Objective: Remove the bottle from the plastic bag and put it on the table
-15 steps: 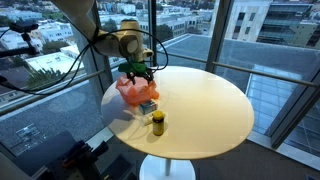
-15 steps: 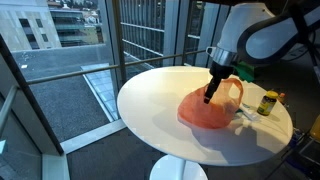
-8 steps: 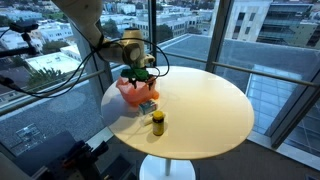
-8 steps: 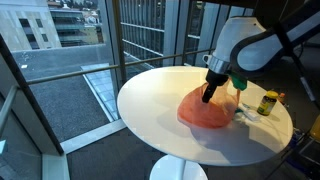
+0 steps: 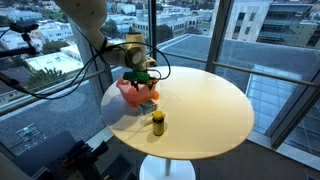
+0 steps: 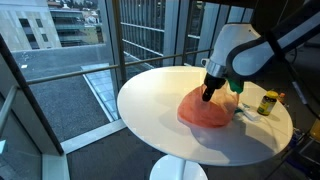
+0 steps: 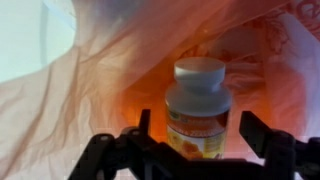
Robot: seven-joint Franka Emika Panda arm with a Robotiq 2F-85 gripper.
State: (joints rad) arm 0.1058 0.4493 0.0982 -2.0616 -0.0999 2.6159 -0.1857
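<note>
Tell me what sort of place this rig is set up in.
Probably an upper-floor office or lounge in a city high-rise: floor-to-ceiling glass window walls, rooftops of other buildings below outside, and a round white pedestal table beside the glass.

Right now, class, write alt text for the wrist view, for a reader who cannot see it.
A white-capped bottle with an orange label lies on its side inside a translucent pink plastic bag. Dark jaws sit open at the bottom edge, one either side of it.

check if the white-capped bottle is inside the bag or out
Inside: in the wrist view the bottle has the orange bag around it, just ahead of the open pincer.
</note>
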